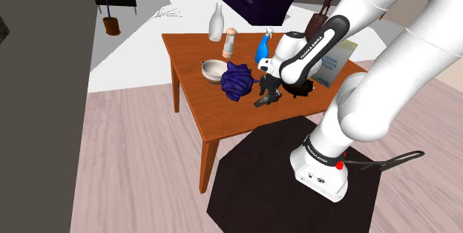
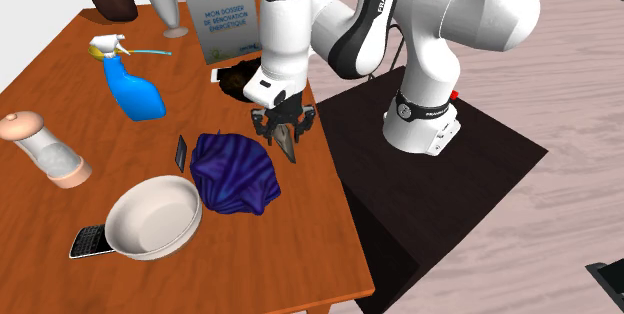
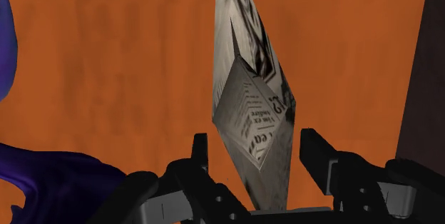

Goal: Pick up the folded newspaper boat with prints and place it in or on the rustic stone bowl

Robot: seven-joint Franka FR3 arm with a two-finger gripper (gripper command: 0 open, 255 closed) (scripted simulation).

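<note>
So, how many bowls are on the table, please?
2: the pale bowl beside the blue cloth, near the table's edge, and the dark one by the upright booklet; the arm could hide others.

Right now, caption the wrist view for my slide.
Gripper straddling the printed newspaper boat against the orange-brown table, purple cloth alongside.

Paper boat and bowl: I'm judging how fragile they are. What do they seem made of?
Paper boat: folded newsprint, matte grey-white with black printed text and sharp creases. Bowl: blackish-brown, rough with an irregular rim; it could be stone or ceramic, the look leaves it open.
</note>
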